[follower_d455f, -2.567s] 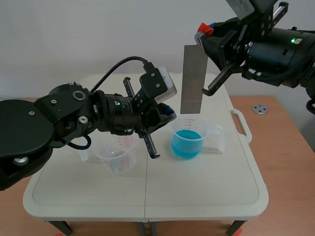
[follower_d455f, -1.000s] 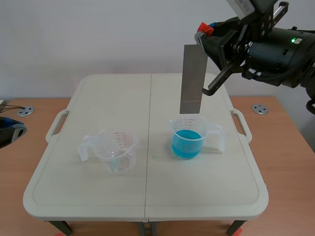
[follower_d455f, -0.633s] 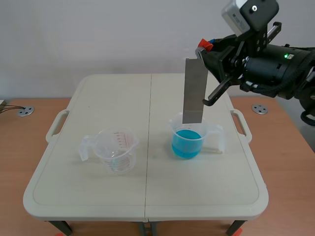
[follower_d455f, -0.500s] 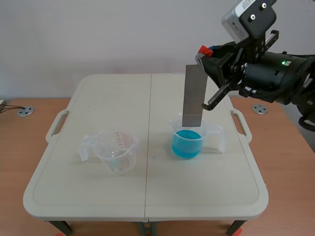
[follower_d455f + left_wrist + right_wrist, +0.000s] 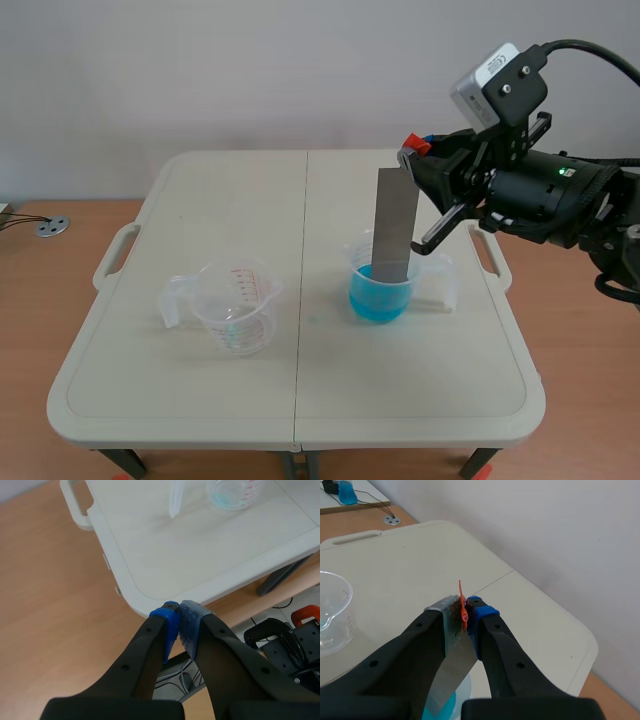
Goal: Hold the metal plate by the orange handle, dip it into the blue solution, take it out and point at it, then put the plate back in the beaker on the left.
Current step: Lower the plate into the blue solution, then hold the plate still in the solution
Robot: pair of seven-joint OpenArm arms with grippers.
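The grey metal plate hangs upright, its lower end inside the beaker of blue solution. My right gripper is shut on the plate's orange handle at the top edge. In the right wrist view the handle is pinched between the fingers, and the plate runs down to the blue solution. The empty clear beaker stands on the table's left half. My left gripper is shut on nothing, off the table's near-left corner and out of the scene view.
The white folding table stands on a wooden surface. A metal disc lies on the wood at the left. In the left wrist view, black gear sits beneath the table edge.
The right arm has come down, lowering the plate from above the blue beaker until its end is inside. The left arm, earlier over the table's middle, has pulled back out of the scene view.
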